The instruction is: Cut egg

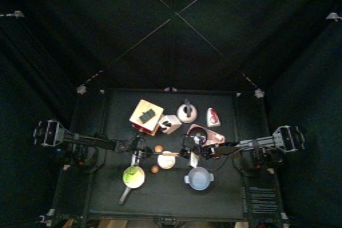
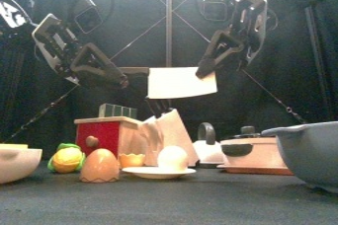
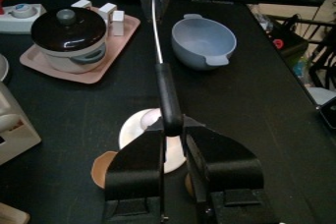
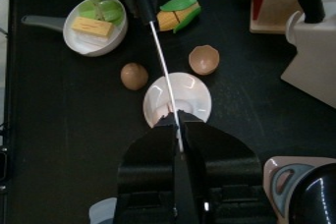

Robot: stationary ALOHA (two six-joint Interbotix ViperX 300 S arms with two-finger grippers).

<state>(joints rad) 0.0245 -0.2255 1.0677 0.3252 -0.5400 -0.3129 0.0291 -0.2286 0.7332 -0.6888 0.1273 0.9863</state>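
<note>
My left gripper (image 3: 168,164) is clamped on the black handle of a broad steel cleaver (image 2: 181,83). My right gripper (image 4: 180,164) is pinched on the thin edge of the same blade at its other end, so the cleaver hangs level between both arms, above the worktop (image 2: 199,204). From the left wrist the blade runs edge-on straight away from the gripper.

Directly below the cleaver, the small cream-white egg (image 2: 172,157) sits in the middle of a round white plate (image 4: 160,98) near the worktop's front. In the front view it lies on its side, with its long axis level. Just beside the plate lie two brown eggshell halves, one of them open side down.

Further out: a white frying pan holding green pieces and a yellow piece, a pale blue bowl (image 3: 203,41), a black lidded pot (image 3: 73,33) on a pink tray (image 3: 33,66), and a red box (image 2: 109,133) behind. I can read no writing anywhere.
</note>
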